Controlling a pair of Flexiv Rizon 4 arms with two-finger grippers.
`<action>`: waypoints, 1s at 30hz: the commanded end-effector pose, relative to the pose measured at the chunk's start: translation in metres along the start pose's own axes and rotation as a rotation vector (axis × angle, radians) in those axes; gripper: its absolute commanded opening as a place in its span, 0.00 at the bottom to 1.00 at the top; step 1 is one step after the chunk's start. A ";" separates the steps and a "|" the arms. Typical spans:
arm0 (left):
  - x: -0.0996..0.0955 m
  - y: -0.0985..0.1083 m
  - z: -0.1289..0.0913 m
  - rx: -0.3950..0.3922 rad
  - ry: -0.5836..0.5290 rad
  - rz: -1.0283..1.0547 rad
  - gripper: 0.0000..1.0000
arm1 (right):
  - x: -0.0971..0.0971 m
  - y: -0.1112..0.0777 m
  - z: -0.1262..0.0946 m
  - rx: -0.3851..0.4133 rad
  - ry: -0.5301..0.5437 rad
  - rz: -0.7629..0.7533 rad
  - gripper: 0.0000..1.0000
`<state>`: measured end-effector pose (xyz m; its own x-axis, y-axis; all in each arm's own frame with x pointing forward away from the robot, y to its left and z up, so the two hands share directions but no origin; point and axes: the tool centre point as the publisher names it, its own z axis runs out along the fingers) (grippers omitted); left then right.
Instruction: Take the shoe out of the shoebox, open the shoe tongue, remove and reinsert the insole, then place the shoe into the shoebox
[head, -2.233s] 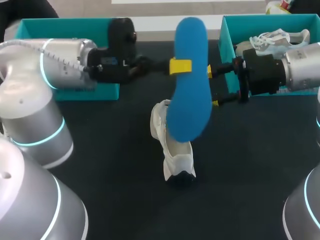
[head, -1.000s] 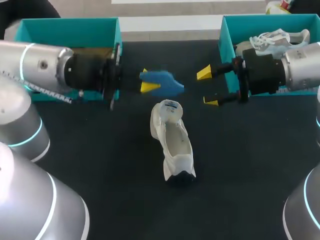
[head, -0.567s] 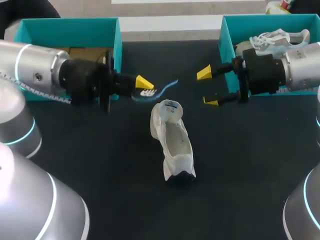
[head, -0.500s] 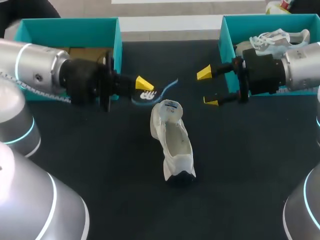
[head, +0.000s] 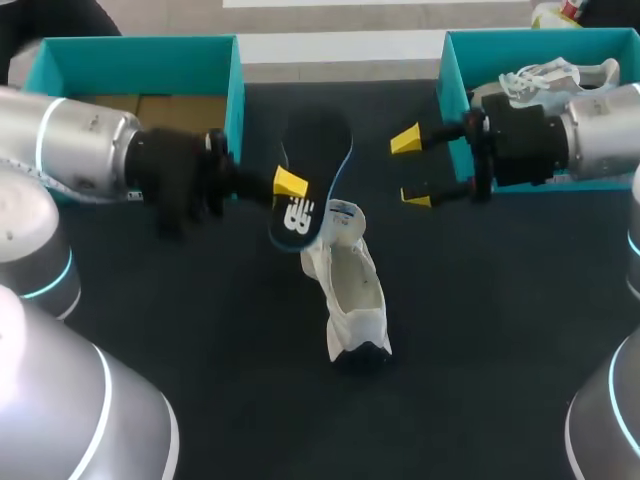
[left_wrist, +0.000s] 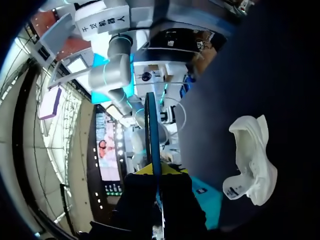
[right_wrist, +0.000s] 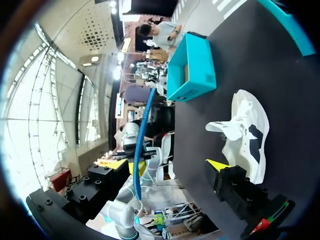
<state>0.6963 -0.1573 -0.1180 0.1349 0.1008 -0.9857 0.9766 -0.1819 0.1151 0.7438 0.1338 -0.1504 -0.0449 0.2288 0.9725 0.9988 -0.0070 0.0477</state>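
L gripper (head: 288, 188) pinches the insole (head: 312, 170), held just above the shoe's (head: 350, 290) far end. Shoe's long axis runs twd the robot, opening up. R gripper (head: 410, 168) is spread, empty, farther off.

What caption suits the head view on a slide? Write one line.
Left gripper holds the insole near the white shoe on the table; right gripper is open opposite.

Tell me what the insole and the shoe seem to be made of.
Insole: likely thin foam, with a matte dark face, a white printed mark and a blue edge. Edge-on in the left wrist view it is a slim strip.
Shoe: probably soft white fabric or mesh, matte and creased, with a dark patch at one end.
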 end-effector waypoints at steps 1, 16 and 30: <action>0.006 -0.008 0.006 -0.037 0.003 0.039 0.00 | 0.001 0.005 0.015 0.001 0.009 -0.008 1.00; 0.020 0.001 0.044 -0.062 -0.017 0.003 0.00 | 0.013 0.003 0.047 -0.003 0.047 -0.040 0.69; 0.023 0.012 0.069 -0.063 -0.039 0.048 0.00 | 0.016 -0.004 0.054 -0.026 0.057 -0.037 0.29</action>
<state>0.6959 -0.2180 -0.1452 0.1744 0.0601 -0.9828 0.9788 -0.1190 0.1664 0.7433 0.1878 -0.1465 -0.0843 0.1712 0.9816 0.9959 -0.0166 0.0884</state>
